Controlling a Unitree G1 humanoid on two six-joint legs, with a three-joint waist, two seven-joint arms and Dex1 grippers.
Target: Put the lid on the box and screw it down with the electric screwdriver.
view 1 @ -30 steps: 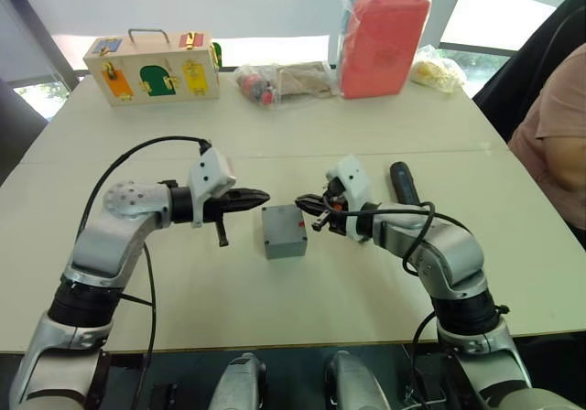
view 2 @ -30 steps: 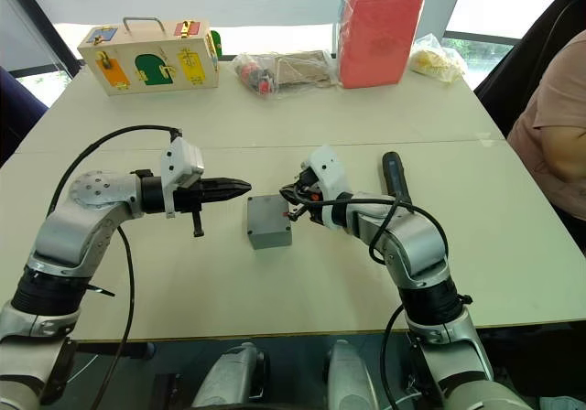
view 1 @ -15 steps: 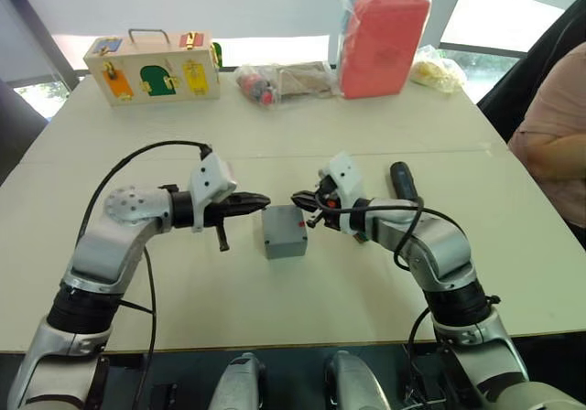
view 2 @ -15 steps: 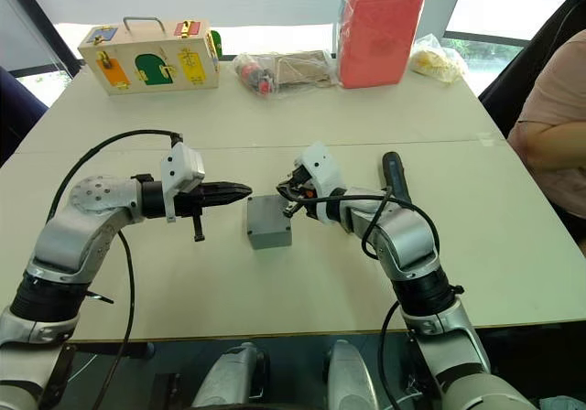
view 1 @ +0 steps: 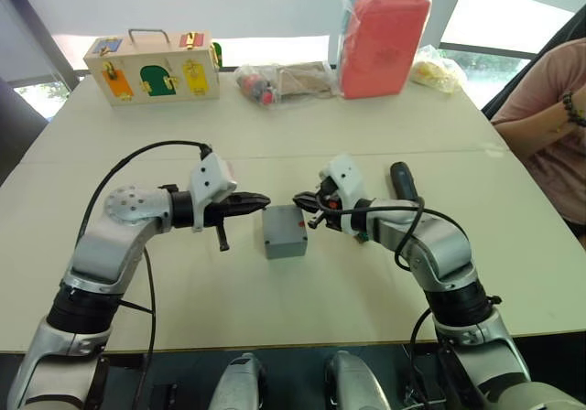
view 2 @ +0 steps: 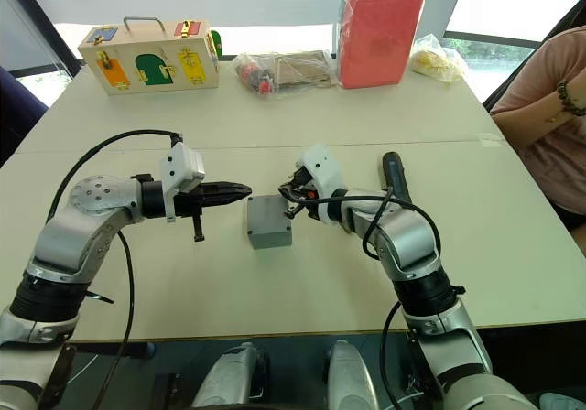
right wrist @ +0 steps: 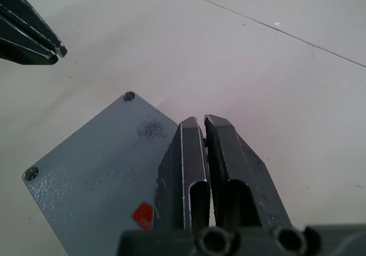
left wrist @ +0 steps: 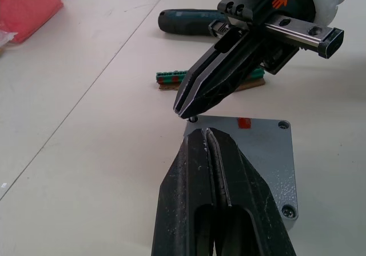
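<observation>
Across the pale cream table [view 1: 275, 126], in the head views, we count one small square grey plastic box [view 1: 284, 231] with its shallow grey lid [view 1: 282, 221] already sitting on top, near the middle. One black pen-shaped electric screwdriver [view 1: 403, 183] lies on the table beyond the right arm, apart from the box. At the far edge stand one wooden box with coloured doors [view 1: 153, 66], one red case in a clear bag [view 1: 383, 33] and two more clear bags of small parts [view 1: 284, 80]. A person's arm [view 1: 540, 117] shows at the right edge. Two grippers face each other over the box: the left gripper [view 1: 259, 199] just off its left side, the right gripper [view 1: 302, 201] above its far right corner.

From the left wrist we see its own two black fingers [left wrist: 211, 176] pressed together, grasping nothing, over the lid; the right gripper's tips, clenched as well, hover at the lid's far corner. We count three corner screw holes visible, one red mark [left wrist: 244, 123] and one green connector strip [left wrist: 171, 75] behind.

From the right wrist, its fingers [right wrist: 191, 153] are closed and empty above the lid, and two screw holes show.
</observation>
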